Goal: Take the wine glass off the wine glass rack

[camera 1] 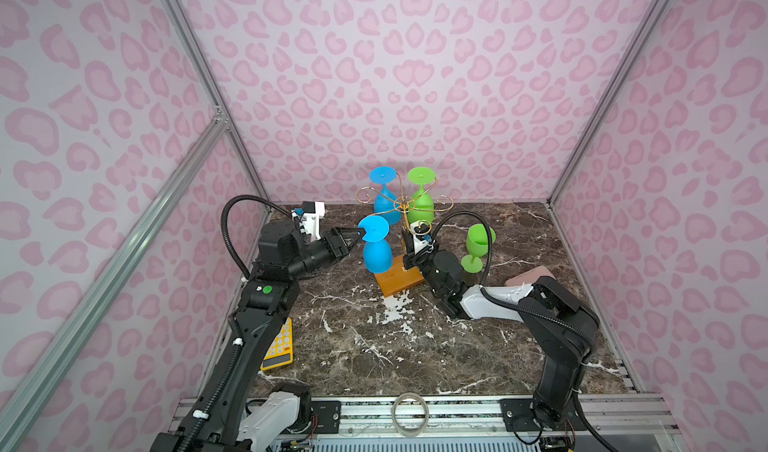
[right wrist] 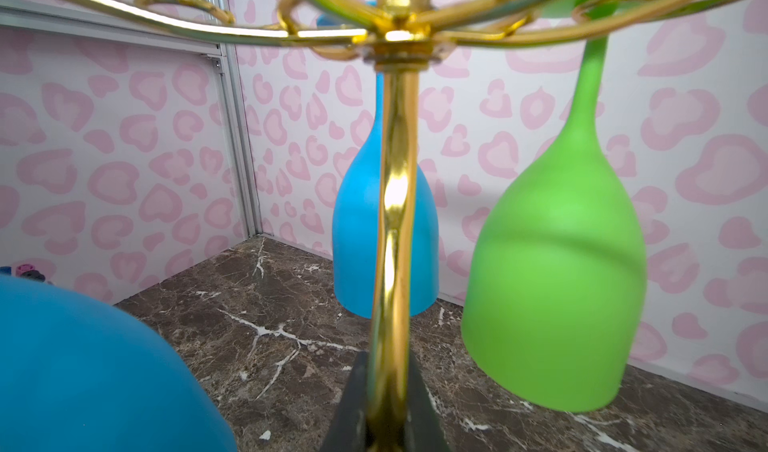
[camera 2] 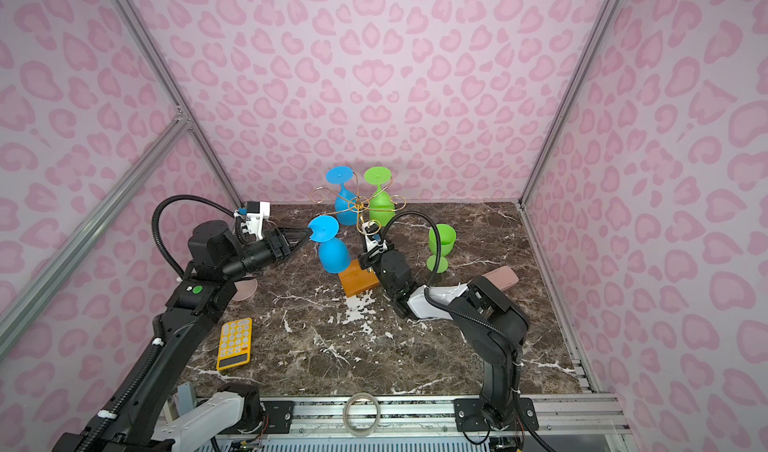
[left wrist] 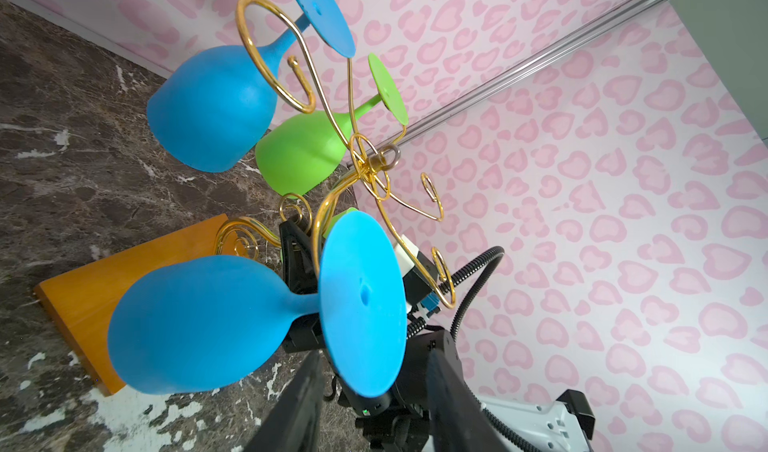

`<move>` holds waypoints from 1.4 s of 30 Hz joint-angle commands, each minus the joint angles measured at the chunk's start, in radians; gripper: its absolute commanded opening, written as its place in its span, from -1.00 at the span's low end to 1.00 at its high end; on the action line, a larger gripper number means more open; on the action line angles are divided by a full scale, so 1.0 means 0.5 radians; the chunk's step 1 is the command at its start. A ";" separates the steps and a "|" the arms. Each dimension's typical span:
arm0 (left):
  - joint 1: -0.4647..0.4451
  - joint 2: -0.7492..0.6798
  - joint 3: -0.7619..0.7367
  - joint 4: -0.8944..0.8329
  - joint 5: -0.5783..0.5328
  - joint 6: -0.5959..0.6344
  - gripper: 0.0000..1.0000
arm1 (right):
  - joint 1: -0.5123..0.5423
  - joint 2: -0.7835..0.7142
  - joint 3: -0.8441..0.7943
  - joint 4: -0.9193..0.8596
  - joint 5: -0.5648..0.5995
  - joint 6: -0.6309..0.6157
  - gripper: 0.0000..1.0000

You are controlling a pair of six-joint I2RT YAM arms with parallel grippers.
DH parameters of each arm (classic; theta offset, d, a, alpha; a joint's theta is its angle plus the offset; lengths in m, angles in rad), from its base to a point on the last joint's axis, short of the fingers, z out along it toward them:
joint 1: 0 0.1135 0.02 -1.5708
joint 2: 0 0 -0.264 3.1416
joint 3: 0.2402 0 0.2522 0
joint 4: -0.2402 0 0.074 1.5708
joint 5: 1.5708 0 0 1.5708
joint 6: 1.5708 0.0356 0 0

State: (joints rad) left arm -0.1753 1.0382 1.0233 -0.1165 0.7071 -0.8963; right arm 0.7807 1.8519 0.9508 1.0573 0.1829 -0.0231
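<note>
Left wrist view is showing the left claw (left wrist: 376,352) partly open, its two black fingers (left wrist: 299,400) standing on either side of the round foot of the wine glass (left wrist: 195,321). A gap is showing beside one finger, so the claw is clamping nothing. This blue glass is hanging upside down, bowl toward the worktop (left wrist: 62,159). Its stem seems to be sitting in a curled arm of the wine glass rack (left wrist: 370,163), though the foot is hiding that place. Right wrist view is showing the right claw (right wrist: 388,387) closed tightly on the gold post of the rack.

In both top views a roll of clear tape (camera 1: 410,414) is lying nearest, on the front rail, and a yellow calculator (camera 2: 235,343) is lying on the worktop beside the left arm. Farther in, the rack is standing on its orange-brown base (camera 1: 397,281) near the middle, with the wine glass on its near left side. A green glass (camera 1: 478,246) is standing upright on the worktop to the right of the rack, apart from it. At the far side a second blue glass (camera 1: 384,201) and a second green glass (camera 1: 422,205) are hanging upside down from the rack, in front of the pink wall (camera 1: 415,76).
</note>
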 commanded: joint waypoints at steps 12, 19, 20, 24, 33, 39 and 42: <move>-0.063 0.054 -0.034 0.130 -0.072 -0.015 -0.33 | 0.011 0.027 -0.003 -0.039 -0.053 0.003 -1.00; -0.079 0.080 -0.022 0.156 -0.058 -0.031 -0.61 | 0.009 0.033 0.000 -0.039 -0.046 0.006 -1.00; -0.077 0.080 -0.022 0.156 -0.063 -0.031 -0.65 | 0.010 0.033 0.000 -0.037 -0.047 0.009 -1.00; -0.079 0.086 -0.001 0.156 -0.061 -0.037 -0.77 | 0.009 0.039 -0.001 -0.034 -0.047 0.013 -1.00; -0.078 0.110 0.042 0.228 0.011 -0.150 -0.93 | 0.009 0.039 -0.001 -0.040 -0.041 0.018 -1.00; -0.078 0.132 0.105 0.246 0.041 -0.260 -0.92 | 0.009 0.042 0.003 -0.043 -0.038 0.022 -1.00; -0.073 0.147 0.135 0.209 0.010 -0.276 -0.92 | 0.009 0.042 0.004 -0.049 -0.034 0.022 -1.00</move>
State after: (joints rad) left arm -0.2131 1.1061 1.0718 -0.0483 0.7105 -1.0096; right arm 0.7815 1.8606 0.9520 1.0721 0.1856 -0.0250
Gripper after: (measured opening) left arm 0.061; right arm 0.110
